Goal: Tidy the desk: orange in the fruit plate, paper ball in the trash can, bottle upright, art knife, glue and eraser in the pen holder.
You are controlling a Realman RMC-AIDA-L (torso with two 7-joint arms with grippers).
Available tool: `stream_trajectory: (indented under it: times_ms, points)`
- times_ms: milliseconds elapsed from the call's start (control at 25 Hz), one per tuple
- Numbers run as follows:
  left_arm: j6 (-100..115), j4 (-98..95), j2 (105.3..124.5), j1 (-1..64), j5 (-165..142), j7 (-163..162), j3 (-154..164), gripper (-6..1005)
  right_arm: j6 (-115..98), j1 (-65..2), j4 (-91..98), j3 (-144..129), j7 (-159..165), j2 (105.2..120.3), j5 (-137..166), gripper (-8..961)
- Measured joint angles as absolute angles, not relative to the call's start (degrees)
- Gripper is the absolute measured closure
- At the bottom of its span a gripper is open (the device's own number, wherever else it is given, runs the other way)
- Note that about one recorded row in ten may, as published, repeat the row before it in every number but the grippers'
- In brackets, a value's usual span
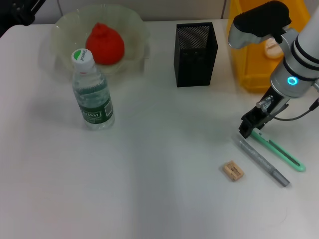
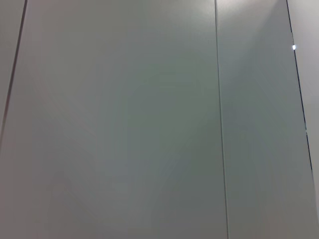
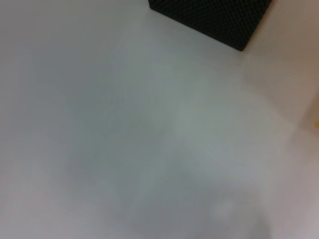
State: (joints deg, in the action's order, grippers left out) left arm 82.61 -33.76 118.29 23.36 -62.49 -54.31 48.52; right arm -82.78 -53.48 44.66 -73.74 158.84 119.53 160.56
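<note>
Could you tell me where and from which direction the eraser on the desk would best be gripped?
The eraser lies flat as a small tan block, apart from the grey glue stick beside it. Probably best to come straight down from above and close across its two long sides, its narrower span. The right gripper, now at the green art knife, is the nearer one.

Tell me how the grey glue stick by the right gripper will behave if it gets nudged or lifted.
The glue stick looks like a slim round tube lying flat on the desk, so a sideways nudge would probably roll it, maybe against the green knife beside it. It looks rigid and light, so it should lift without bending. Its smooth casing may slip in the right gripper.
</note>
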Motion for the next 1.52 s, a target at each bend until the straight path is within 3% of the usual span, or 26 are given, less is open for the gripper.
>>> stream_trajectory:
  times_ms: [920, 1000, 1280, 1520]
  points:
    - [82.7, -34.0, 118.39, 23.4, -62.6, -54.3, 48.8, 483, -81.5, -52.7, 44.6, -73.3, 158.8, 119.25, 160.9, 604]
    - [82.7, -34.0, 118.39, 23.4, -62.6, -54.3, 48.7, 482, -81.5, -52.6, 44.6, -73.2, 158.8, 119.25, 160.9, 785]
    - [82.7, -34.2, 118.39, 23.5, -62.6, -54.2, 48.7, 482, -82.8, -51.3, 46.7, -70.1, 158.2, 119.08, 160.2, 784]
    - [82.6, -34.6, 118.39, 23.5, -62.6, -54.2, 48.5, 482, -92.2, -47.7, 60.8, -60.0, 154.1, 118.92, 158.0, 779]
